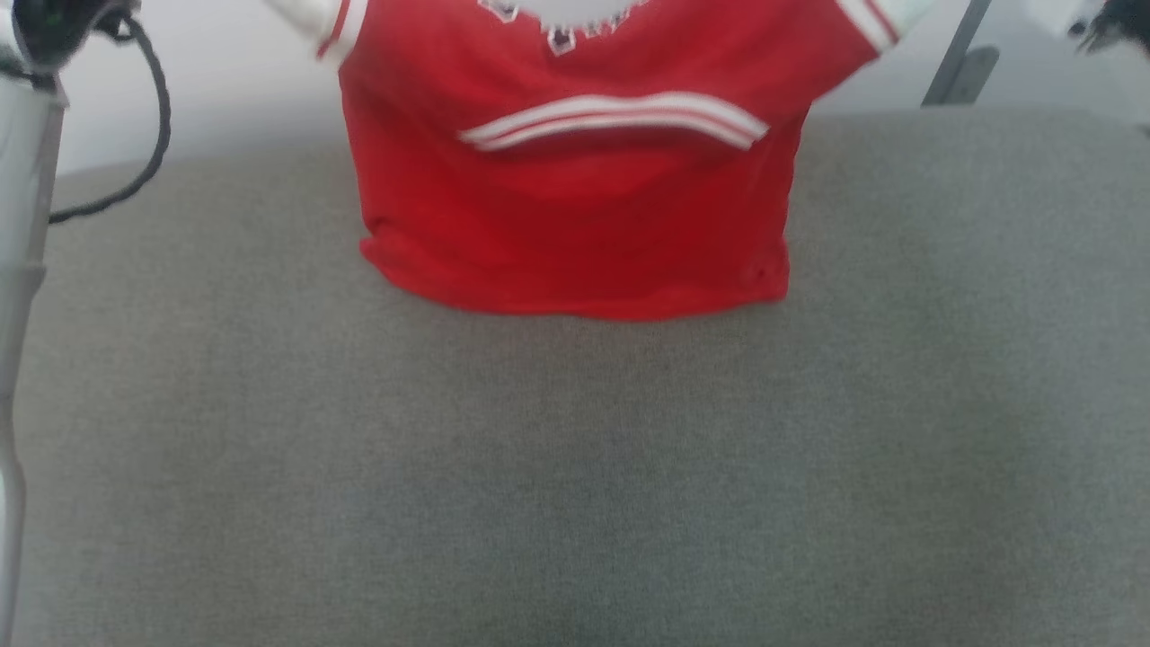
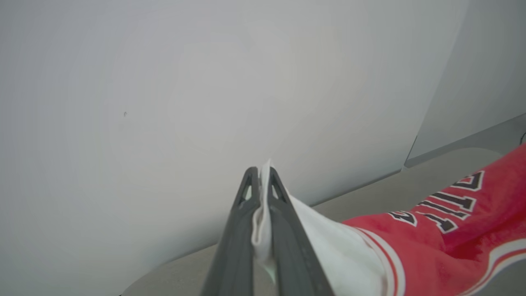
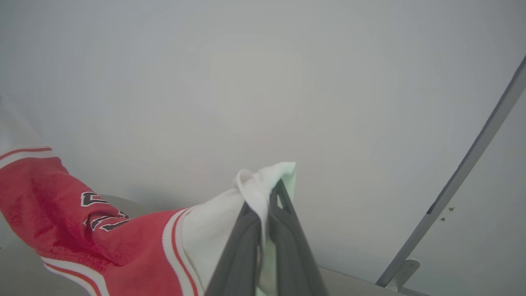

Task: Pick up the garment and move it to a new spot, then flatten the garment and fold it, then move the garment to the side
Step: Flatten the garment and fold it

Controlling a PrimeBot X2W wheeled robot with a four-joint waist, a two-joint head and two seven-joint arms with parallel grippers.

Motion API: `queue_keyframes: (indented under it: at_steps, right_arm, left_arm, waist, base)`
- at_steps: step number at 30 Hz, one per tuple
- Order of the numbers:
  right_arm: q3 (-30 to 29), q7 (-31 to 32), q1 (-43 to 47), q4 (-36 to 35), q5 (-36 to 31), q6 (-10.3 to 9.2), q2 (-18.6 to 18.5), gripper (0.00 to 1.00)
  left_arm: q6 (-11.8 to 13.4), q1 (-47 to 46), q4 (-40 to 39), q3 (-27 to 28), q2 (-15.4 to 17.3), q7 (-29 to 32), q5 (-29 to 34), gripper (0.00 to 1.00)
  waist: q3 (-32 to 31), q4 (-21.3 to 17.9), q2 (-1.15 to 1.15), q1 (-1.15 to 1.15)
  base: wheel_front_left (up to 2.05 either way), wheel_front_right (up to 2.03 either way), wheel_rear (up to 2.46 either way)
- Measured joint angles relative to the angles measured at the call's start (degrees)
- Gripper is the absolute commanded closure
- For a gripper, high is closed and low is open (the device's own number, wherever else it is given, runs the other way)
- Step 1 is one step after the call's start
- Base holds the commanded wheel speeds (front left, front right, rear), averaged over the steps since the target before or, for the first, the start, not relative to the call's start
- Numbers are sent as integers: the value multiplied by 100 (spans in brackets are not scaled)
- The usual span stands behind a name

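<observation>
Left tool [image 2: 261,172] and right tool [image 3: 263,197] tight on garment [image 1: 575,225] (lettering [image 2: 448,201] partly legible)

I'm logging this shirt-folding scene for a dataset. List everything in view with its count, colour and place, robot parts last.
red jersey shirt with white sleeves and striped trim: one, red and white with black lettering, held up by both sleeves, hem down at the surface.
grey woven fabric surface: one, grey, spread below the shirt.
plain wall: one, off-white, behind the surface.
metal strut with bracket: one, grey, against the wall on the right.
black cable: one, black, looping beside the left arm.
left forearm: one, pale grey, left edge of the head view.
left gripper: one, dark grey fingers, shut on a white sleeve.
right gripper: one, dark grey fingers, shut on the other white sleeve.
</observation>
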Motion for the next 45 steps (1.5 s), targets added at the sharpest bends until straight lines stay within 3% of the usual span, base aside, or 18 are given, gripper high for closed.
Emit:
queue_keyframes:
  at_steps: [8, 17, 22, 26, 32, 39, 45]
  right_arm:
    - [303, -1194, -920, 896, -469, 0, -30, 100]
    - [576, -3673, -2273, 2086, -1550, 3, -8, 100]
    - [616, -3974, -2597, 2487, -2127, 3, 120, 100]
    - [927, -3964, -2175, 2806, -1949, 4, 280, 100]
    - [1582, -3232, -1272, 2687, -876, 4, 243, 100]
    - [2365, -2054, -269, 1706, 298, 4, -472, 100]
    - [2741, -1299, 573, 733, 1013, 4, -1200, 100]
  left_arm:
    - [-89, -898, 597, -63, -341, -1087, 321, 100]
    - [-115, -2202, 1414, -149, -582, -3260, 957, 100]
    - [-152, -2515, 2012, -167, -748, -4198, 1078, 100]
    - [-296, -2238, 2628, -316, -808, -4221, 1025, 100]
    - [-427, -1421, 3465, -390, -923, -3400, 678, 100]
    - [-475, -383, 3790, -588, -896, -2272, 378, 100]
    - [-482, 656, 3399, -678, -738, -1720, 45, 100]
  waist:
    - [787, -23, 0, 0]
    - [1706, 37, 0, 1]
    - [1996, 109, 0, 1]
    - [1995, 191, 1, 1]
    - [1812, 259, 1, 1]
    - [1493, 325, 1, 1]
    - [1197, 452, 1, 1]
  base:
    - [0, 0, 0]
    - [0, 0, 0]
    - [0, 0, 0]
    - [0, 0, 0]
    - [0, 0, 0]
    - [0, 0, 0]
    - [0, 0, 0]
